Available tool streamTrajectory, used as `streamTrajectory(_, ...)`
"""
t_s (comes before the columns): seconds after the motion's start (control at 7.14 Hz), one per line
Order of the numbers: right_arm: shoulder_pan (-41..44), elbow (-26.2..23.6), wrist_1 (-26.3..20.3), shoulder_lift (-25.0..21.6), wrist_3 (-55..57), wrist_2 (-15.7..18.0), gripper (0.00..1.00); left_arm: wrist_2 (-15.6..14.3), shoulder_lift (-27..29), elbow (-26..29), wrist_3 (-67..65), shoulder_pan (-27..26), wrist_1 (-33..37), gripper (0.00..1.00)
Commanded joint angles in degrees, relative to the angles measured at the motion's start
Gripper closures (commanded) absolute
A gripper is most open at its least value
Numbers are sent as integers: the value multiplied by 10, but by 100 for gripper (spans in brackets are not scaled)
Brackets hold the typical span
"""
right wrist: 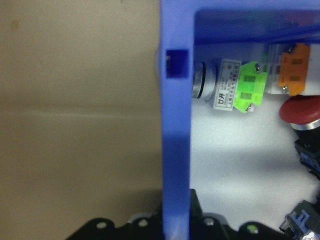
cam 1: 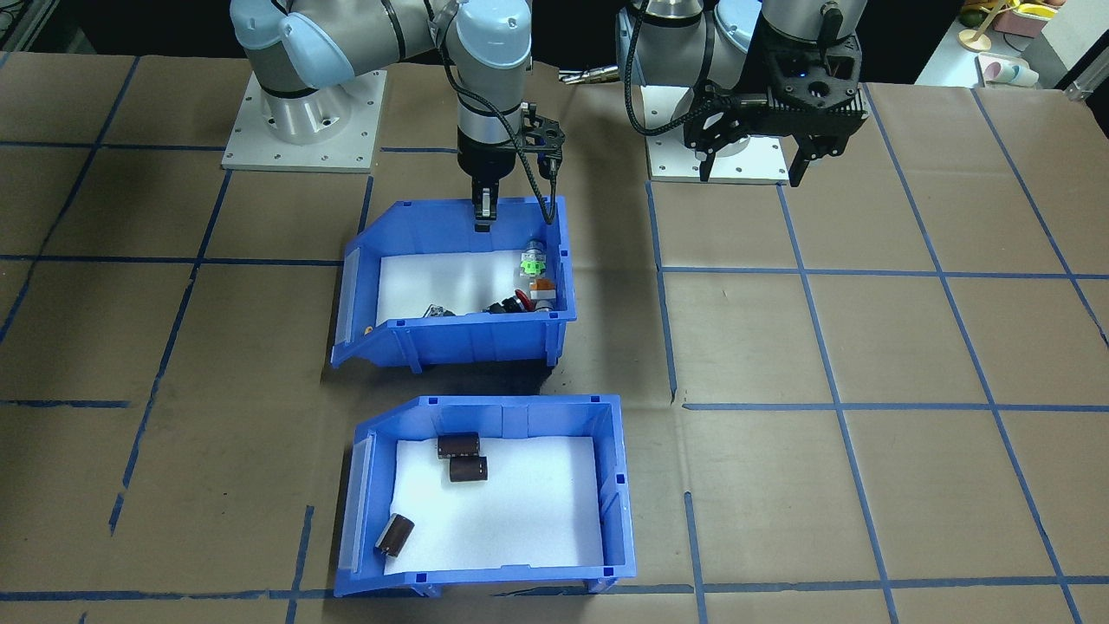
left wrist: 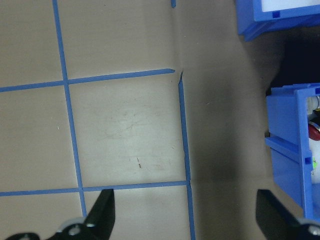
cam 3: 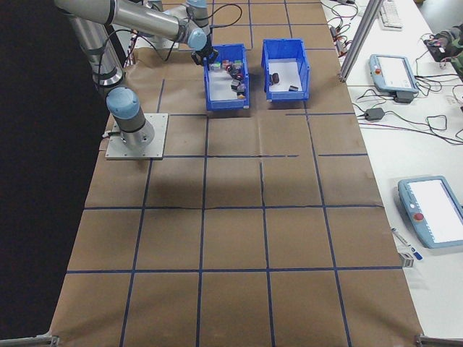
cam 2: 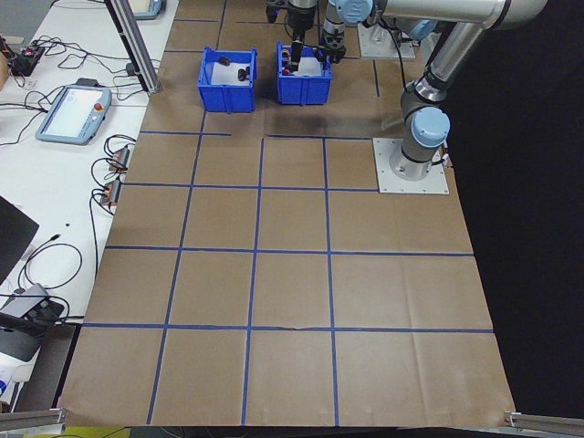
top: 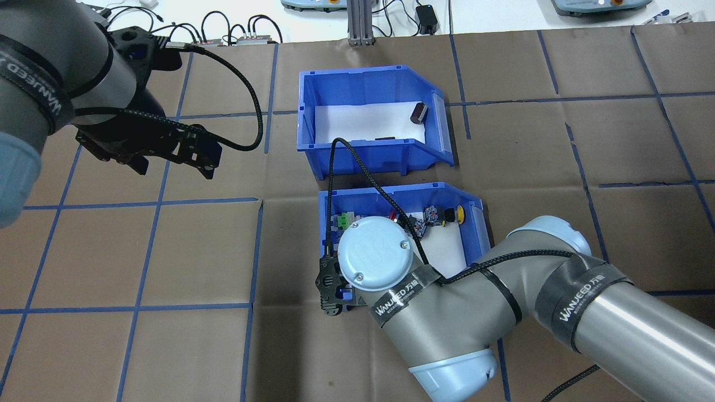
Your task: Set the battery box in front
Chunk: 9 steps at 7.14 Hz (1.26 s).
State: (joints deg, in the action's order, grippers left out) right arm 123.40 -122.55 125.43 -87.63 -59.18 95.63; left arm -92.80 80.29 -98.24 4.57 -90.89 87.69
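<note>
Right gripper (cam 1: 484, 208): fingers astride the rear wall of the switch bin (cam 1: 455, 286), one inside, one outside; open around that wall, as the right wrist view shows the blue rim running straight into the jaw base.

Switch bin: nearer the robot, level with its sloped end down on the paper; holds red, green and orange push-buttons on white foam.

Battery box (cam 1: 489, 494): flat on the table, just beyond the switch bin on the operators' side, not touching it; three dark cylinders on its foam.

Left gripper (top: 167, 151): jaws apart, empty, hovering over bare paper well to the side.

Step in hand, by judgement: shifting the switch bin to fix the front-back order.

Next move calls for: lifting the open gripper clear of the bin.
</note>
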Motion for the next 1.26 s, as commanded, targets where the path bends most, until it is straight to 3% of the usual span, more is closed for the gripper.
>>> streamTrajectory(0.0, -4, 6, -4, 1, 0, 1, 0, 0, 0, -2, 1, 0, 0, 0)
streamTrajectory(0.14, -12, 24, -6, -3, 1, 3, 0, 1, 0, -2, 1, 0, 0, 0)
streamTrajectory(0.28, -14, 61, -40, -5, 2, 4, 0, 1, 0, -2, 1, 0, 0, 0)
streamTrajectory(0.56, -51, 166, -170, -7, 9, 4, 0, 5, -1, -2, 1, 0, 0, 0)
streamTrajectory(0.84, -155, 242, -269, -35, 57, 2, 0, 9, -1, -2, 2, 12, 5, 0)
streamTrajectory(1.12, -255, 251, -272, -67, 232, -4, 0, 13, -3, -2, 2, 26, 13, 0)
